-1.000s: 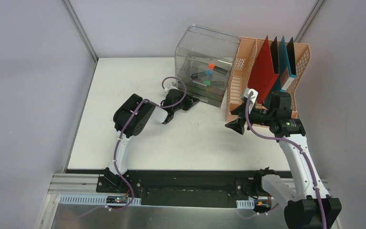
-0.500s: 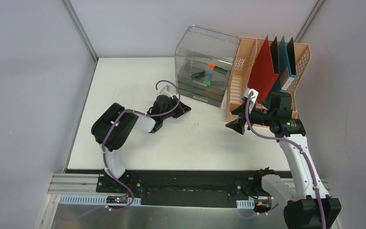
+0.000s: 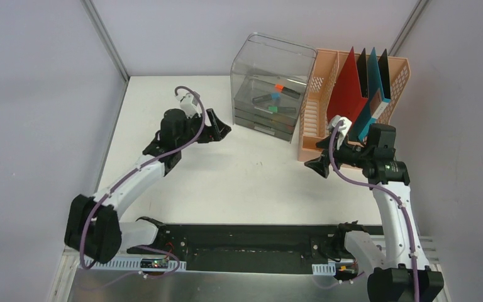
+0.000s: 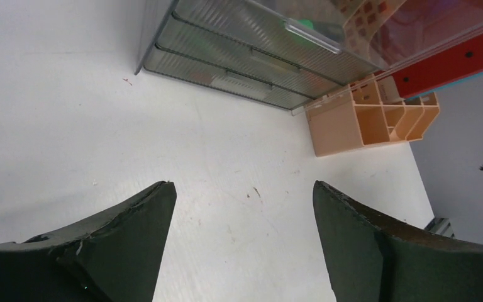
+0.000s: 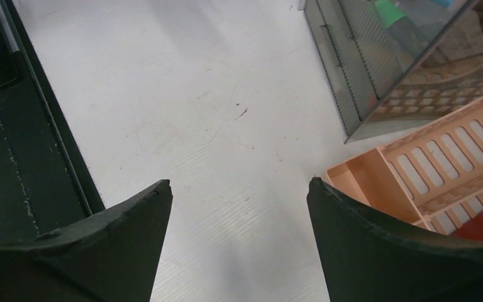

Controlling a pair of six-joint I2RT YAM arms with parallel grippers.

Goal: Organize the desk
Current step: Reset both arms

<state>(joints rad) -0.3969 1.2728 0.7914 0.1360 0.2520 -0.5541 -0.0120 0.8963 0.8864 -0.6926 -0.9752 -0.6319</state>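
Desk [image 3: 239,182]: white top, lying beneath both arms.
Clear drawer unit [image 3: 267,69]: standing at the far edge, apparently holding pens.
Peach file rack [image 3: 311,123]: standing just right of it, holding upright folders [image 3: 347,88].
Left gripper [image 3: 219,128]: hovering near the drawers, fingers spread, empty.
Right gripper [image 3: 317,167]: hovering before the rack, fingers spread, empty.

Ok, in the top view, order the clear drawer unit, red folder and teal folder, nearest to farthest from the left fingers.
1. Clear drawer unit, just right of the left fingers.
2. Red folder, in the peach organizer.
3. Teal folder, farther right.
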